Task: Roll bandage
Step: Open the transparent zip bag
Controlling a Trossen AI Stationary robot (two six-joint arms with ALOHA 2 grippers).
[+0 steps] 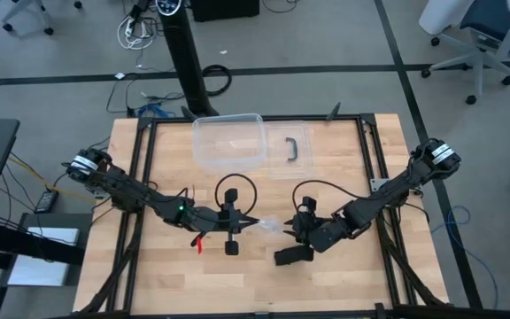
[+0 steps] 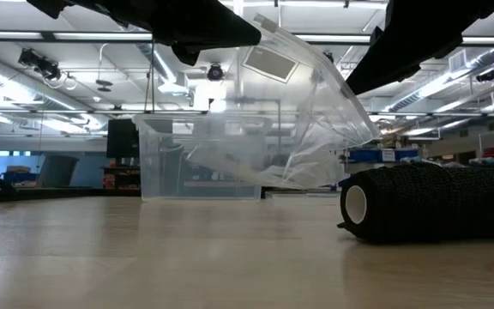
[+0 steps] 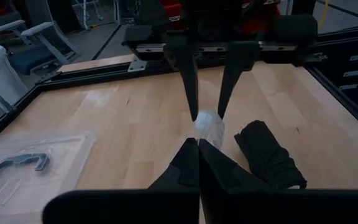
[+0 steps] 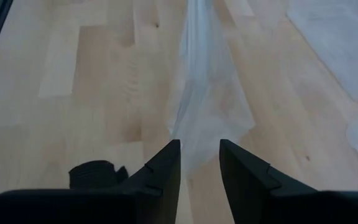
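Bandage [image 1: 292, 256], rolled up black, lies on the bench [image 1: 343, 177] just beside the right pincer [image 1: 292, 229], on its near side, not gripped. Right pincer is part-open w/ a clear plastic bag [image 1: 271, 226] betw. its fingers; left pincer [image 1: 253, 221] is closed tight on the bag's other end.
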